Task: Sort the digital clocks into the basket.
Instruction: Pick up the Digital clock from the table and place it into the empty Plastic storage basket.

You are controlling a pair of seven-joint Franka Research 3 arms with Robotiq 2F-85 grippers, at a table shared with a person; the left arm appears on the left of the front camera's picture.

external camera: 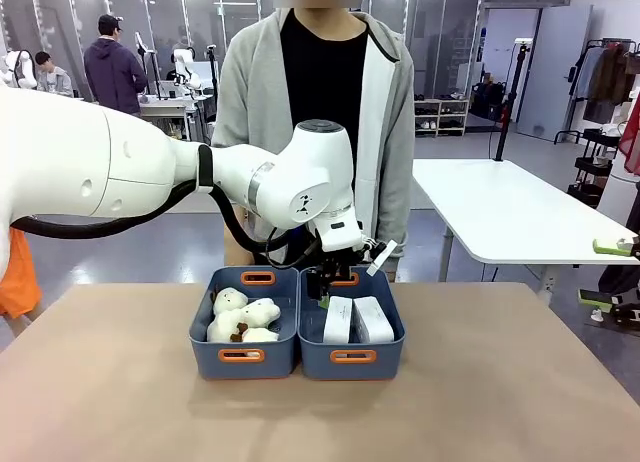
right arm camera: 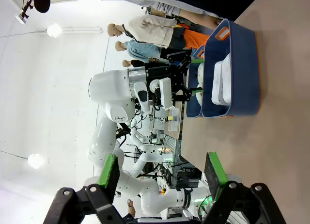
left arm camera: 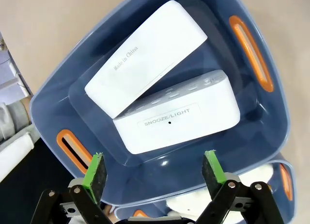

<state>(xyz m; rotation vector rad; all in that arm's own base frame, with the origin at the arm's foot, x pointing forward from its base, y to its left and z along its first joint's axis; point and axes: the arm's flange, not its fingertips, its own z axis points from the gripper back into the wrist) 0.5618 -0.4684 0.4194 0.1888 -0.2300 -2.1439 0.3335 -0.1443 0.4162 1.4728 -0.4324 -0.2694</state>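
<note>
Digital clocks, both of them, lie side by side inside the right-hand basket of the front view. The left gripper hangs just above that basket's far end, its green pads spread wide with nothing between them. Directly beyond the pads, one clock shows its top with the print SNOOZE/LIGHT, and the other clock lies beside it, meeting it only at one end, back side up. Touching this basket on its left stands the second tub, holding cream plush toys. A person stands just behind the tubs. The right gripper hovers well apart, released and empty, looking across the tan table.
</note>
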